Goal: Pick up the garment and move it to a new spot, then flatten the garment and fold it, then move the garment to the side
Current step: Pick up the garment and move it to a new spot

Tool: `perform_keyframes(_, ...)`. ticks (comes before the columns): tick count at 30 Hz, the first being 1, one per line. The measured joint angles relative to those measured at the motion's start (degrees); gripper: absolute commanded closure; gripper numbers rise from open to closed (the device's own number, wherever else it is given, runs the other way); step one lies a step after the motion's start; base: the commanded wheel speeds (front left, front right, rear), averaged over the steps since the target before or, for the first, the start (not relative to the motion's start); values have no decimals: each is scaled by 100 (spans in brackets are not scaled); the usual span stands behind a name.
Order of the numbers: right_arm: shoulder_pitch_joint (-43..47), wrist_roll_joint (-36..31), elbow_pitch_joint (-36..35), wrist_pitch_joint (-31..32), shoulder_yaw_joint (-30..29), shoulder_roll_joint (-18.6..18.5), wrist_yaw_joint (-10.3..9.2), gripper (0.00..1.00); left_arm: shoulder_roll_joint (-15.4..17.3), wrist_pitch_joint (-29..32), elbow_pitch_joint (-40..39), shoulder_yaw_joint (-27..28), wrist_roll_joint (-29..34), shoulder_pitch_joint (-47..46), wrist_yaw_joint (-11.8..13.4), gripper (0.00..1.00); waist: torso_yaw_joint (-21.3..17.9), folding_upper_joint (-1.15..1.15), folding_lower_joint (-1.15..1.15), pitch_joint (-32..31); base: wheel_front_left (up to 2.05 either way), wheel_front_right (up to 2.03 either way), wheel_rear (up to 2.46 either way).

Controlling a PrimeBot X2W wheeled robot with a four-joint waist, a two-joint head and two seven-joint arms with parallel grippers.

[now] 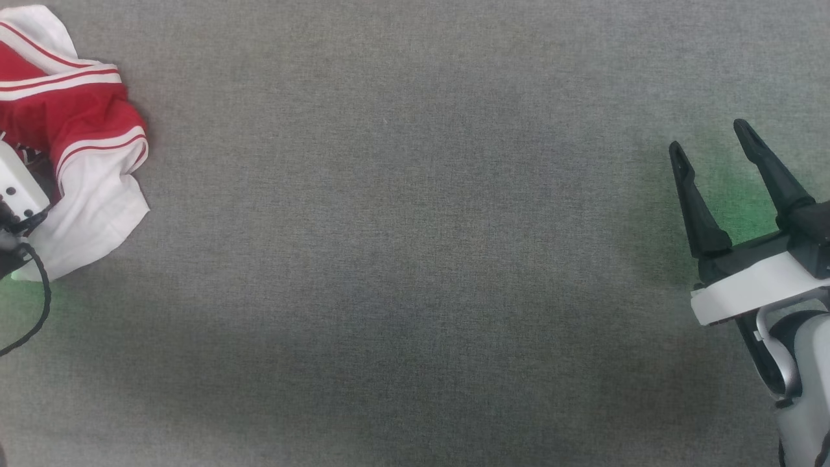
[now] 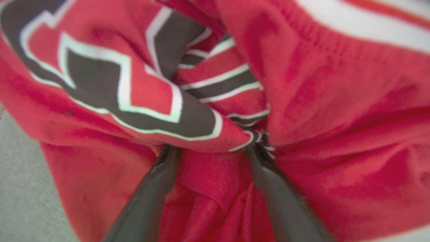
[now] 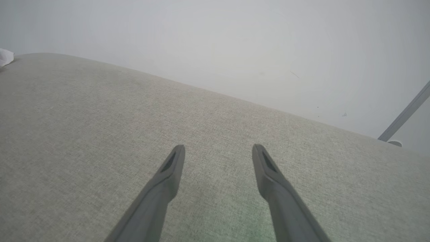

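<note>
1. The garment (image 1: pixel 84 130) lies crumpled toward the far left of the grey surface (image 1: pixel 415 259), a heap with no clear long axis.
2. The left gripper (image 2: pixel 211 153) is right in it, jaws wide, with one finger on either side of a red fold, not yet pinching.
3. The right gripper (image 1: pixel 710 137) hovers open near the right edge, well apart from the cloth. The left arm is plainly nearer.
</note>
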Motion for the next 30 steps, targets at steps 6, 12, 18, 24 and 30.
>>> perform_keyframes(6,-1,-9,-31,44,-13,5,0,0,-52,-93,159,-19,-34,-93,-5,100,24,0,0,-15,0,0,0)
perform_keyframes(12,8,-11,96,11,-41,26,0,0,-41,-534,185,-159,70,-77,-107,100,49,0,0,-187,0,0,0)
perform_keyframes(18,110,-41,286,-67,-65,96,0,0,136,-1157,-42,-322,255,-121,-263,100,101,-1,0,-574,0,0,0)
perform_keyframes(24,168,-43,460,-140,-62,220,0,0,333,-1548,-426,-533,367,-275,-390,100,189,0,0,-1003,0,0,0)
perform_keyframes(30,269,-53,638,-219,-54,364,0,0,570,-1706,-1039,-768,461,-491,-433,100,285,0,0,-1429,0,0,0)
